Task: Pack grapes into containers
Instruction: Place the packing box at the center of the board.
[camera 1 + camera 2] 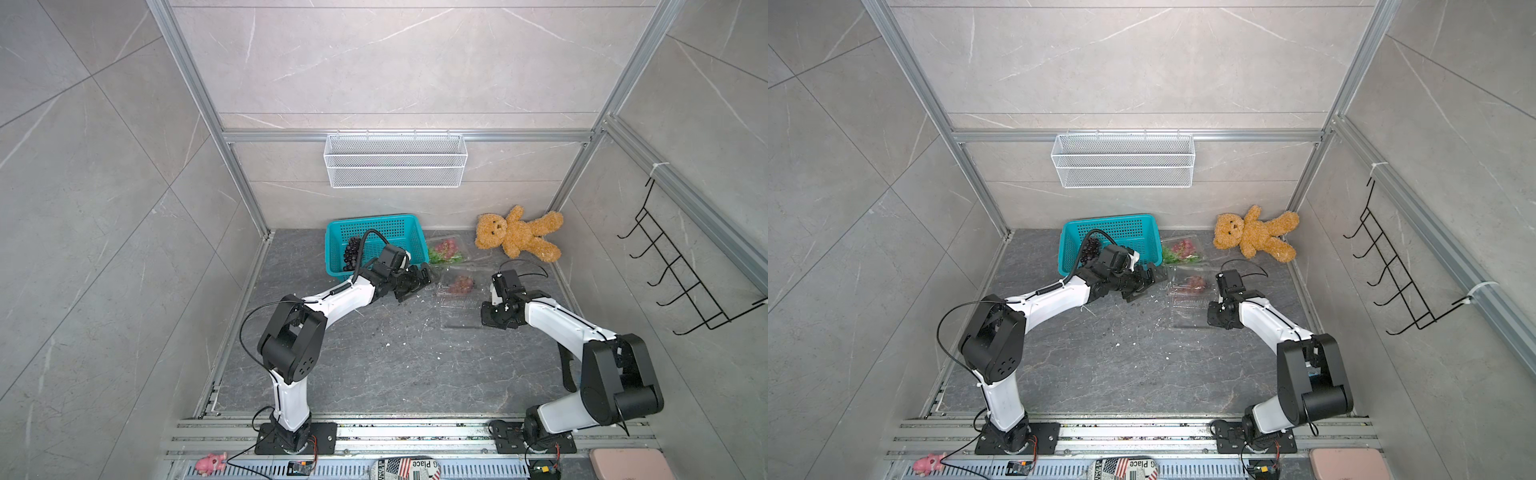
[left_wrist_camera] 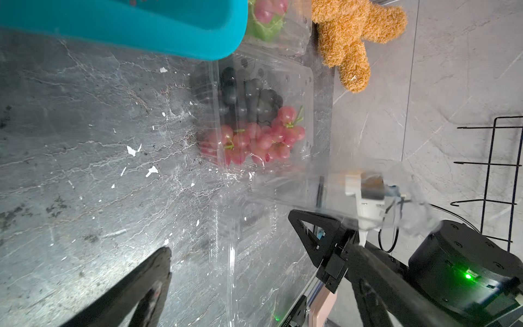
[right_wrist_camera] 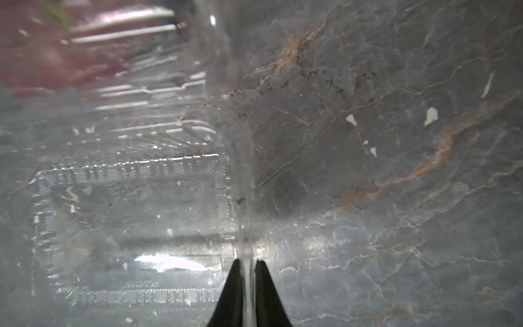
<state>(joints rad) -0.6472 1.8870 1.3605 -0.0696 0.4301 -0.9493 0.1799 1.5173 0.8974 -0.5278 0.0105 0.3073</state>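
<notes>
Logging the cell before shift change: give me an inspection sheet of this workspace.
Surface: grey marbled tabletop, white flecks scattered.
Job's things: dark grapes in teal basket; red grapes in open container; another container holds more grapes.
Clutter: teddy bear.
Grippers: left gripper open, empty; right gripper pinches the clear lid.
Cables: black cable loops off left arm.
Surroundings: wire basket, hook rack on walls.

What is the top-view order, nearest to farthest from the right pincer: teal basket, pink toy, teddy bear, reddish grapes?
1. reddish grapes, just beyond the right pincer.
2. teddy bear, back corner on the right side.
3. teal basket, at the back, toward the left arm.
4. pink toy, on the front rail, far left.
</notes>
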